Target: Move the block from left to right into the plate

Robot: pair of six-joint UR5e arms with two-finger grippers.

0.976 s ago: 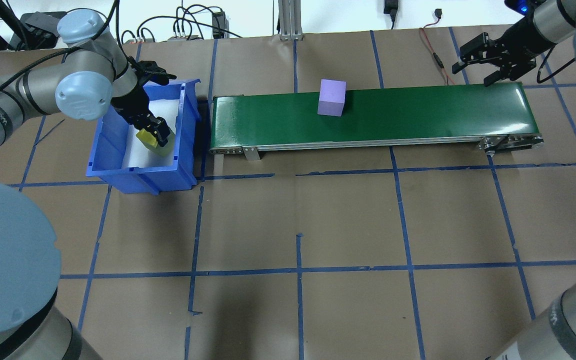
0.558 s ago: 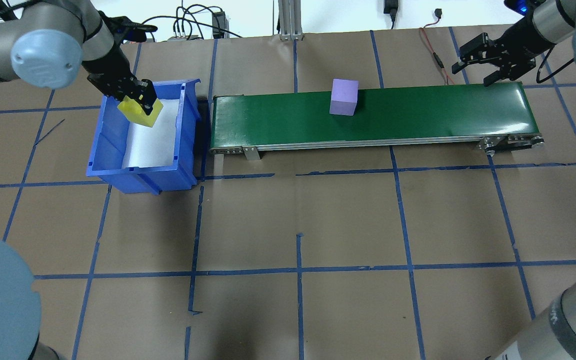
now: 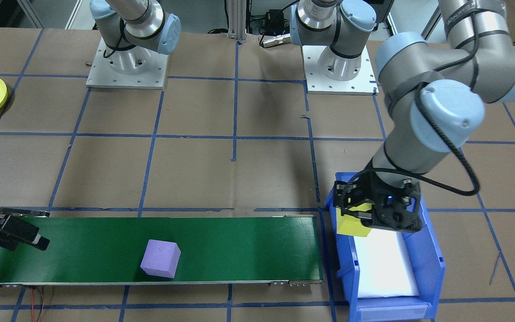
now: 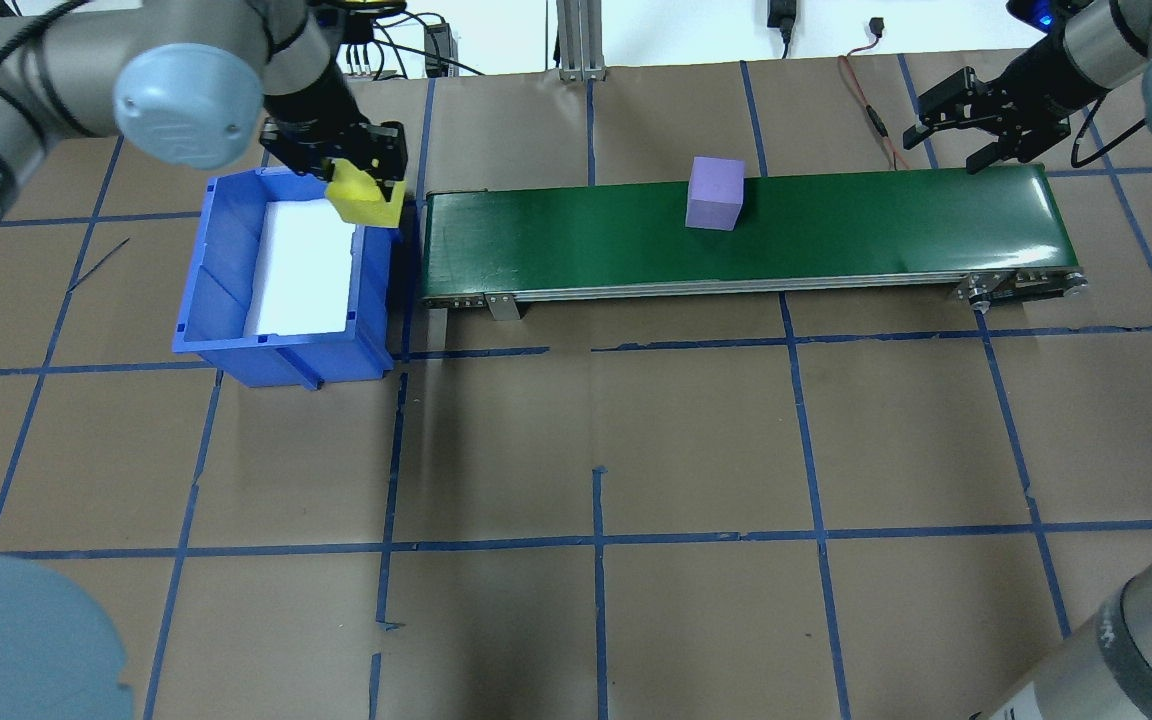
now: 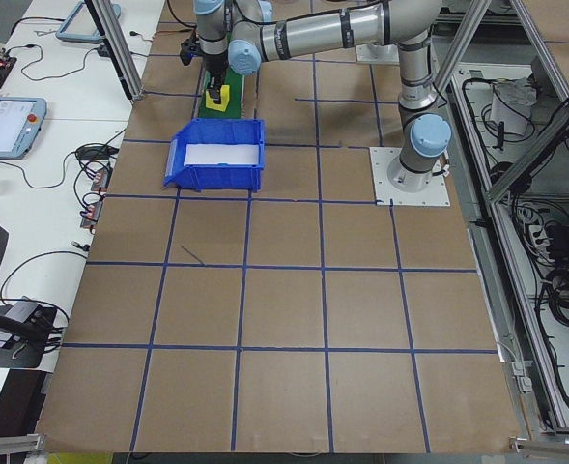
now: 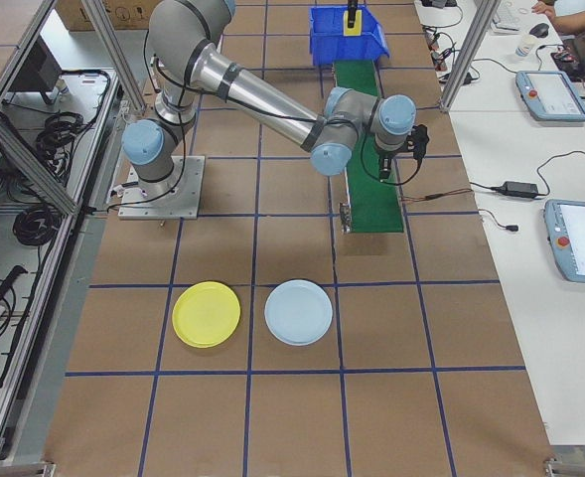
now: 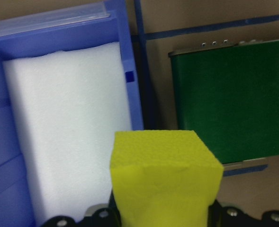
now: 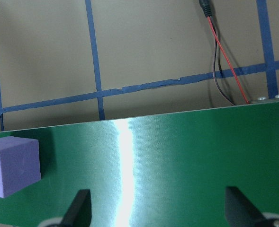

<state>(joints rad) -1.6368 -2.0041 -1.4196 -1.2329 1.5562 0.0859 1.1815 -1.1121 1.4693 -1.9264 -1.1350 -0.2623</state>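
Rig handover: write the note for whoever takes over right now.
Left gripper: shut on the yellow block, held above the blue bin's rim, on the side by the conveyor.
Right gripper: open, empty, poised over the conveyor's far end.
Purple block: on the belt, partway between the two grippers.
Yellow plate: empty, on the table beside a light blue plate.
Done: one block on the belt, a second lifted out of the bin.
Left: put the yellow block on the belt; the right gripper takes the blocks to the yellow plate.
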